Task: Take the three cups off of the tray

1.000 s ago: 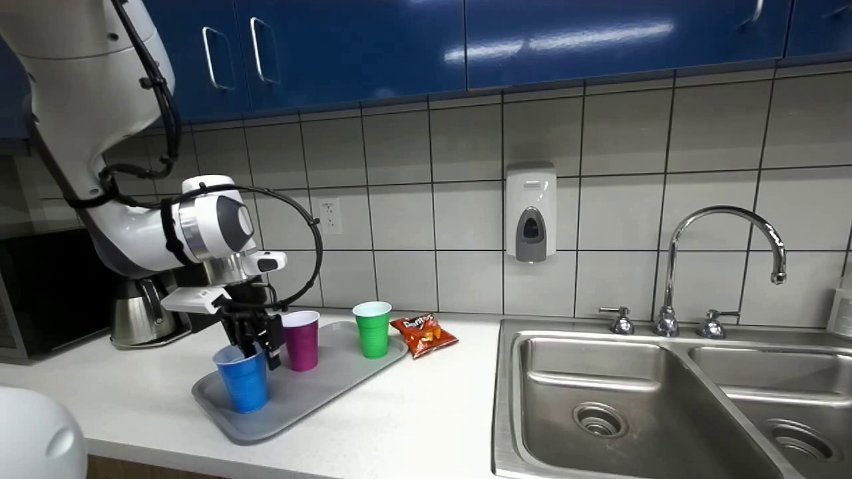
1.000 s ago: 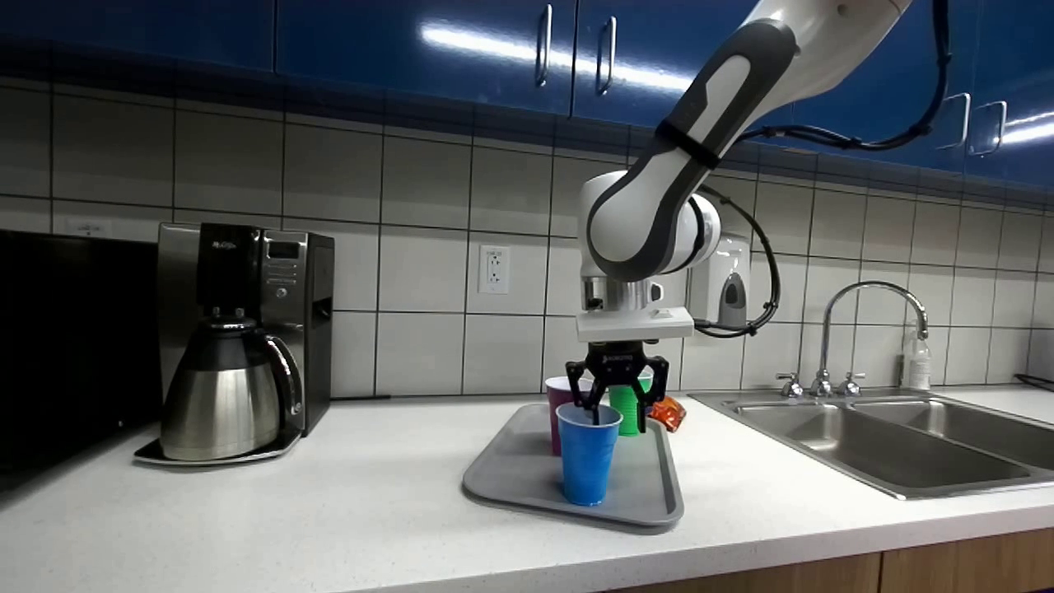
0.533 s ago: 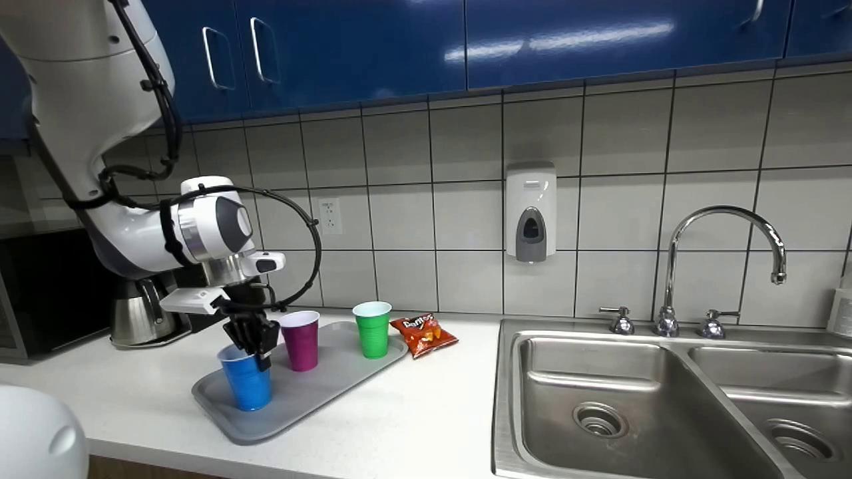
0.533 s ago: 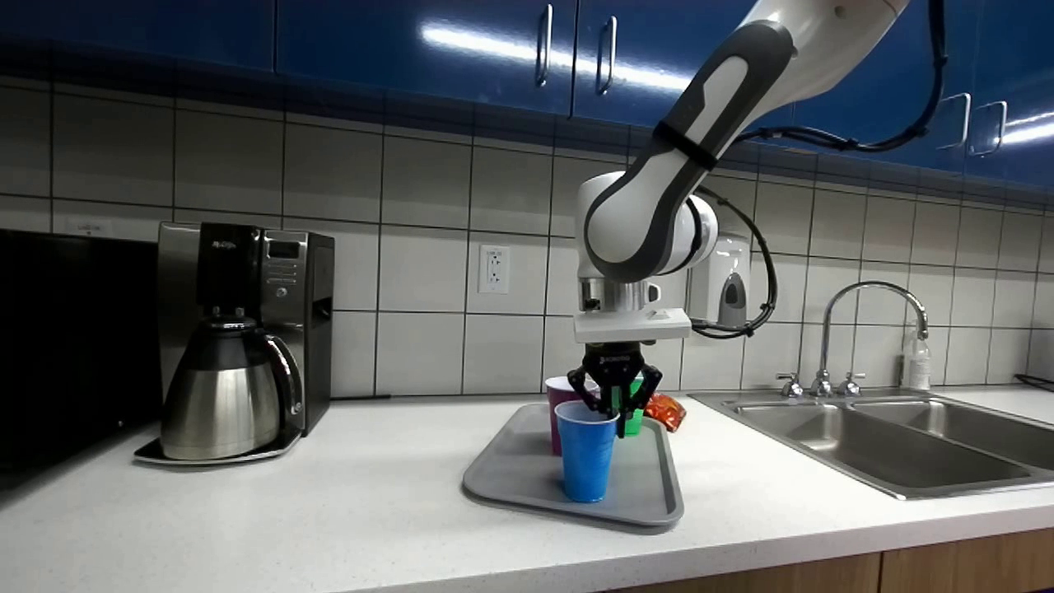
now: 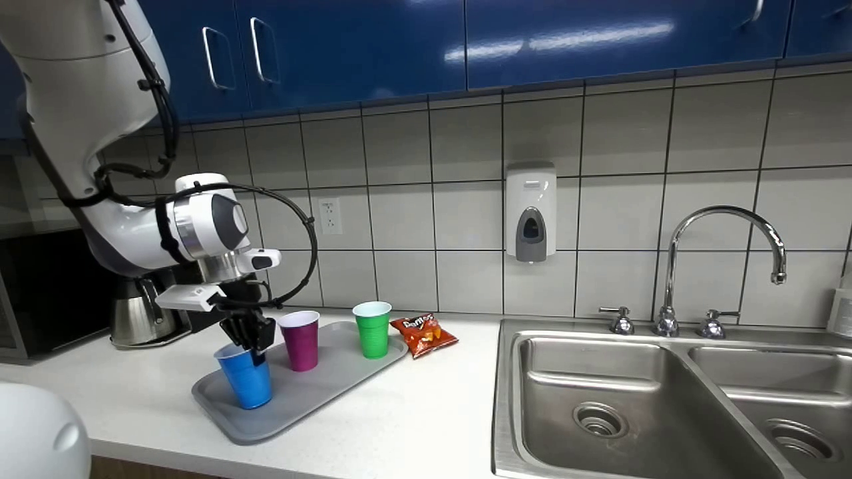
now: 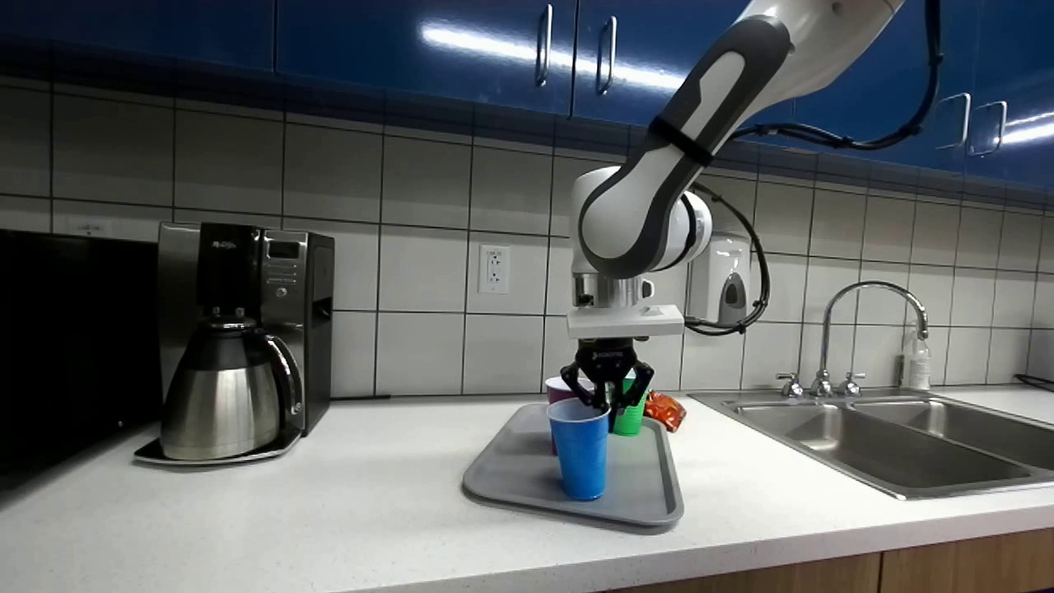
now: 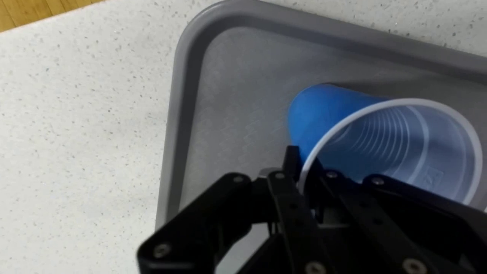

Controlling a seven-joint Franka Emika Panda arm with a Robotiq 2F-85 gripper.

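On the white surface (image 5: 133, 412), lower left of an exterior view, the blue tumbler (image 5: 249, 384), purple tumbler (image 5: 301, 344) and green tumbler (image 5: 373, 334), all plastic, are seen on the flat grey tray (image 5: 301, 394). The blue one, rim-clamped by the black tool (image 7: 302, 163), should be raised slowly and straight.

Gap — purple cup (image 5: 301, 343) to green cup (image 5: 373, 334), snack packet (image 5: 425, 336) beyond

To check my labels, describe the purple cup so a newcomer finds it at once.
In an exterior view, left of the steel sink, a grey tray lies on the white counter. The purple cup stands on it between the blue cup, pinched at its rim by the gripper, and the green cup. Of the three, it alone is purple.
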